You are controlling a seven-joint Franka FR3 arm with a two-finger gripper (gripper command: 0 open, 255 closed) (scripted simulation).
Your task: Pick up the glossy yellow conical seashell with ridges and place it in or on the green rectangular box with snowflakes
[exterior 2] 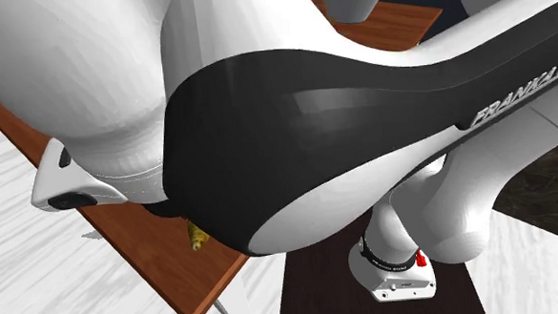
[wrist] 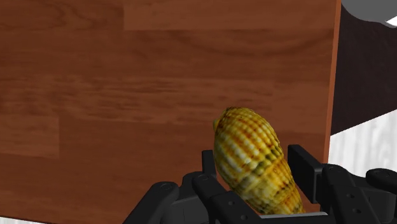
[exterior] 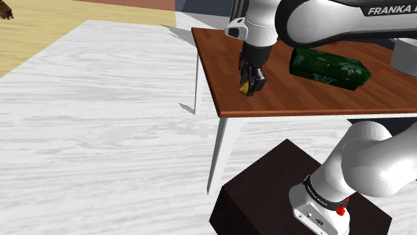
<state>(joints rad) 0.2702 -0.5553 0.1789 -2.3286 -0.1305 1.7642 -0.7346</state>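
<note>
- The jaws are seen closed on the yellow ridged seashell (wrist: 251, 153), one black finger (wrist: 208, 163) pressed to each flank.
- The shell is held at the tip of the gripper (exterior: 250, 84), its free end sticking out past the fingertips.
- Gripper and shell are placed over the brown wooden table (exterior: 294, 101), near its edge. Whether the shell touches the tabletop cannot be told.
- The green box with pale snowflakes (exterior: 329, 67) is seen lying flat on the same table, well apart from the gripper, toward the shoulder view's right.
- Below the table edge, the dark stand (exterior: 260, 193) is set on a whitish floor (exterior: 100, 133).
</note>
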